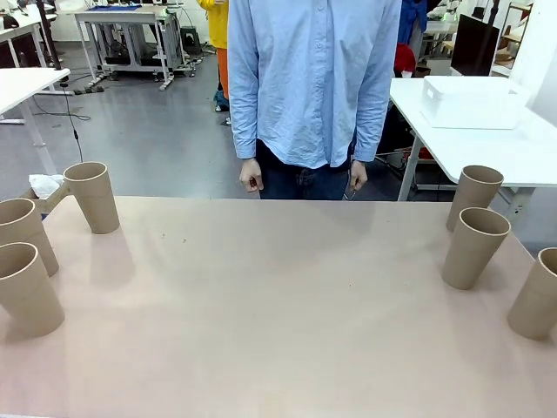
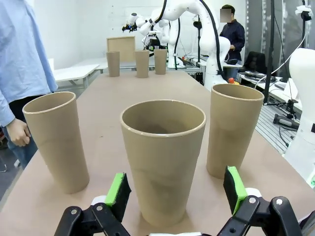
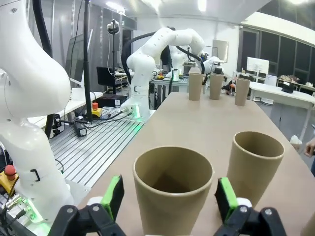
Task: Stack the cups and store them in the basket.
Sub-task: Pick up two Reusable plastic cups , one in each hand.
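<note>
Near, on the left side: wide open at the left claw (image 2: 176,191), one green pad on each side of the middle cup (image 2: 162,147), apart from its wall, gripping nothing. Upright neighbours on both sides of this one, each standing alone.

Near, on the right side: the same at the right claw (image 3: 170,196), opened wide around the nearest cup (image 3: 173,191), pads just beside the wall and not seen to press, holding nothing.

Over the desk (image 1: 278,331): six cups (image 1: 94,196) in all, three at the left edge and three at the right edge, all upright with mouths up, none nested in another. Bare surface between the two groups, well apart.

Farther, at the far side: a person (image 1: 309,78) standing, hands hanging down, not on the desk.

Farthest: the basket (image 1: 474,103), on a white table behind at the right, away from the cups; inside not visible.

Judged as the very beginning: no stacking done, nothing stored. Left to do: close on a first cup, nest all six, put the stacks into the basket.
</note>
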